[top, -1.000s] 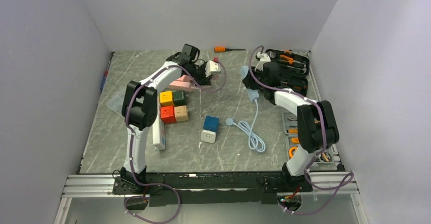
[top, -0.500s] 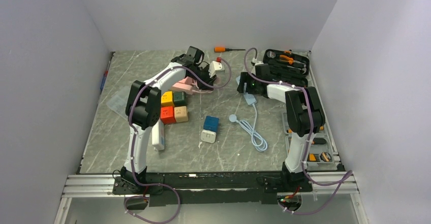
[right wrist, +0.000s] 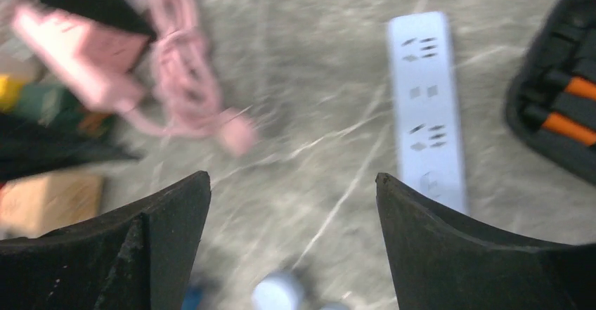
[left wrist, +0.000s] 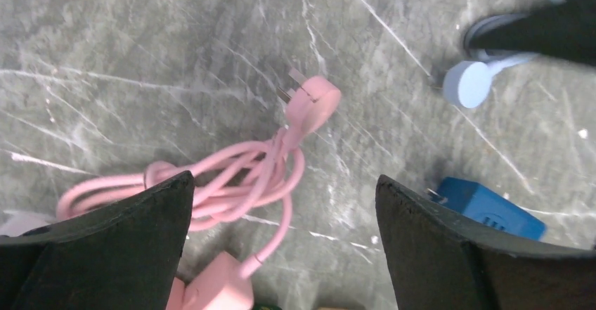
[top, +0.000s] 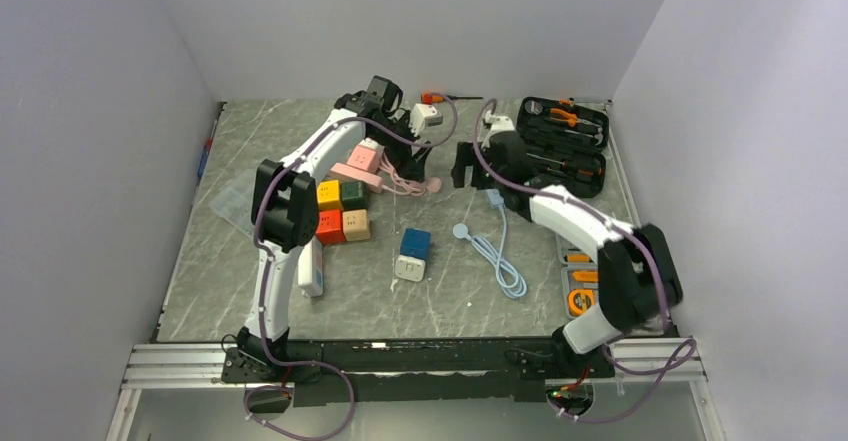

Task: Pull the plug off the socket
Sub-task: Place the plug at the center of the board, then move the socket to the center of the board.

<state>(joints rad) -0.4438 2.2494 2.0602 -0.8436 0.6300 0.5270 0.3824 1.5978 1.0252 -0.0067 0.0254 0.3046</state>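
**Pink plug lies free of its socket, both end effectors open**

The left wrist view gives detail the overhead view cannot. The pink plug (left wrist: 313, 102) lies flat on the table (left wrist: 140, 36) with its prongs bare. Its cord (left wrist: 232, 176) is looped below the left end effector (left wrist: 282, 180), whose fingers are spread wide and hold nothing.

From overhead, the plug sits near the middle of the far edge, apart from the pink socket (top: 362, 161).

The right end effector (right wrist: 292, 178) is also spread and empty. Its blurred view shows a white power strip (right wrist: 427, 106) beside the black tool case (top: 565, 141); overhead, the right arm partly hides that strip.

A light-blue cable (top: 495, 251) and coloured cubes (top: 340, 209) lie nearer the near edge.
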